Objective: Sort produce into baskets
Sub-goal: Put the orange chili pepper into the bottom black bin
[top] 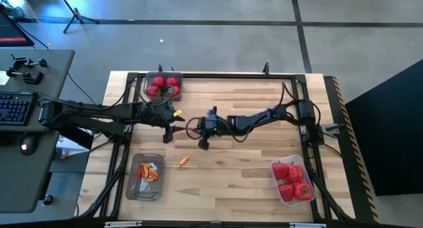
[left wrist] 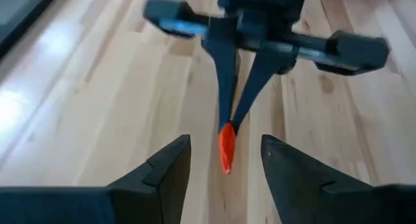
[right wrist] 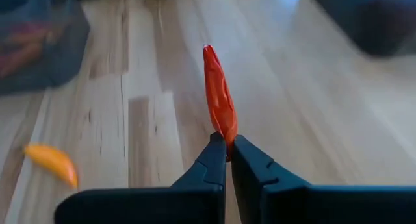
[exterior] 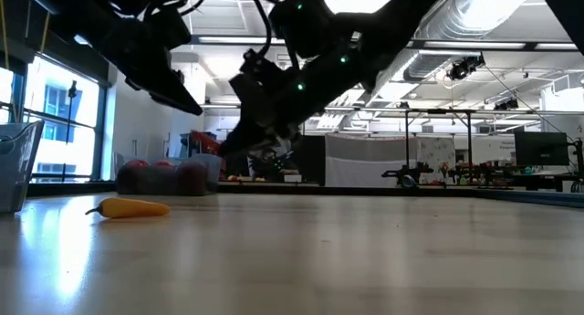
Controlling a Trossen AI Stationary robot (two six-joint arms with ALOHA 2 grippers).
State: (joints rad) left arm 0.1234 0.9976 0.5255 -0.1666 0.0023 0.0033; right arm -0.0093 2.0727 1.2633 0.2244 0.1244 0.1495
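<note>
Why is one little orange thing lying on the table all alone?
The small orange pepper lies loose on the wooden table, outside the tub of slim peppers. It looks unsorted, nothing broken or spilled.

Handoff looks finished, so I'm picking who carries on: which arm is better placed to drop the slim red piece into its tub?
Right. The right gripper is shut on the slim red piece, while the left gripper stands open short of it.

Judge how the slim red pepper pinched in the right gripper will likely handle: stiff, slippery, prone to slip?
The red pepper juts straight out from the right gripper without drooping, so probably stiff and light. It is gripped only at its narrow tip, and its skin looks glossy, so it may slip or pivot. The left gripper stands open short of it.
</note>
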